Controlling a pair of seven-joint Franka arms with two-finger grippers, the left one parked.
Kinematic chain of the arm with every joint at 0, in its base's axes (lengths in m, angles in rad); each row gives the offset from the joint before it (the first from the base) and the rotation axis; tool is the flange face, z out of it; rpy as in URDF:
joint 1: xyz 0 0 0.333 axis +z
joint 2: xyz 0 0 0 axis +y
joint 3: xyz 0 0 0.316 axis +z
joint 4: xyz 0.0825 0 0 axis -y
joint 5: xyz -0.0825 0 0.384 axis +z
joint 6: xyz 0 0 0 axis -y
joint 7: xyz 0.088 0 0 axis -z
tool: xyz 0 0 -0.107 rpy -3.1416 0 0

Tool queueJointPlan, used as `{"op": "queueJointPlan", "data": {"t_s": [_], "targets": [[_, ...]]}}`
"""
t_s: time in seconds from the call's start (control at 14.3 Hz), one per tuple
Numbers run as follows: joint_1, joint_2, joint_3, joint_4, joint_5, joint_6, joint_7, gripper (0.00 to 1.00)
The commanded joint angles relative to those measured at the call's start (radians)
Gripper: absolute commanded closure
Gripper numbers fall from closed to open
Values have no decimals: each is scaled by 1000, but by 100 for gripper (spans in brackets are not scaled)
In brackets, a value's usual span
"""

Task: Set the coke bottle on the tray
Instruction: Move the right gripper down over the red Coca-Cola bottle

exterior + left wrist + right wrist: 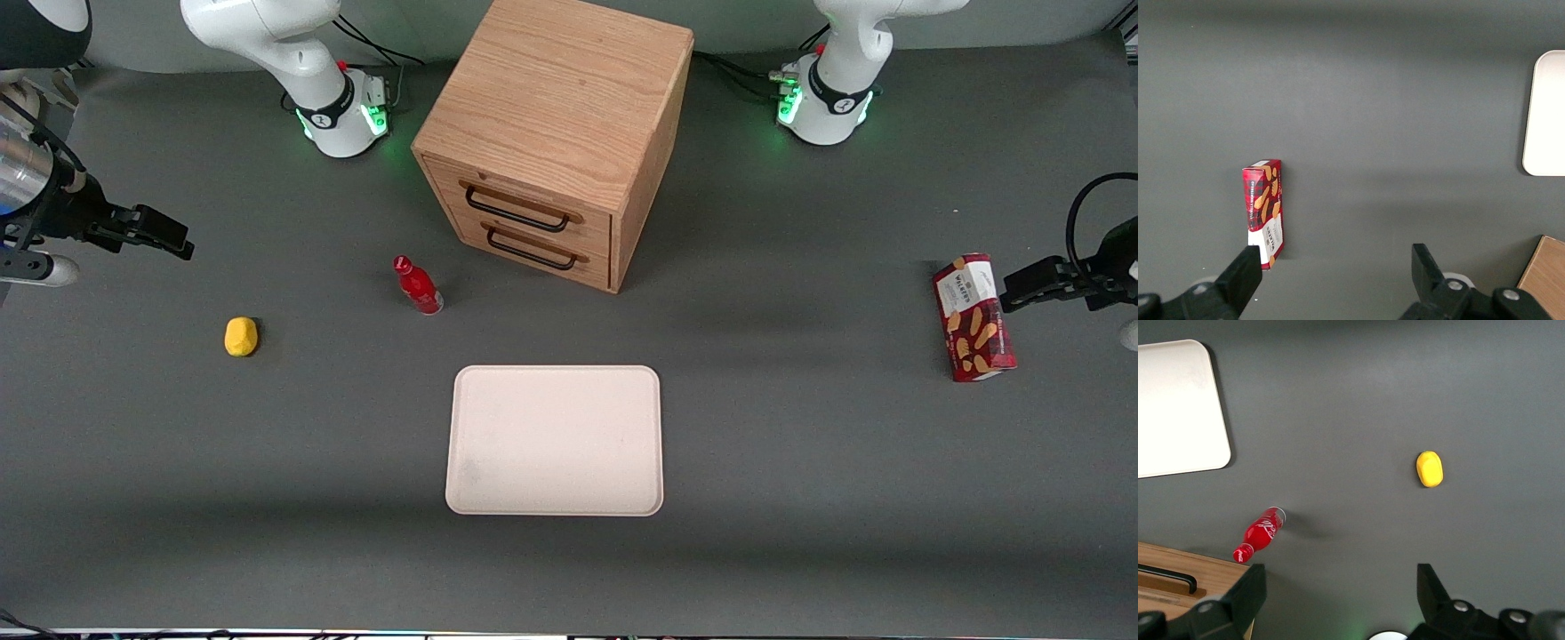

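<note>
The coke bottle (pixel 418 285), small, slim and all red with a red cap, lies on its side on the grey table in front of the wooden drawer cabinet (pixel 551 133); it also shows in the right wrist view (pixel 1261 534). The cream-white tray (pixel 556 440) lies flat and bare, nearer to the front camera than the bottle; a part of it shows in the right wrist view (pixel 1178 407). My right gripper (pixel 164 238) hangs high above the table at the working arm's end, well away from the bottle. It is open and holds nothing (pixel 1338 600).
A yellow lemon-like object (pixel 241 337) lies on the table toward the working arm's end, beside the bottle (pixel 1429 469). A red biscuit box (pixel 973 317) lies toward the parked arm's end. The cabinet has two drawers with dark handles (pixel 516 209).
</note>
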Motion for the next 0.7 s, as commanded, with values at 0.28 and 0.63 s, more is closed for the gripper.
{"op": "queueJointPlan", "data": {"t_s": [0.28,0.63], "targets": [[3,19,10,49,23,-24,-5,0],[25,21,109,-6,94,-7,151,0]]}}
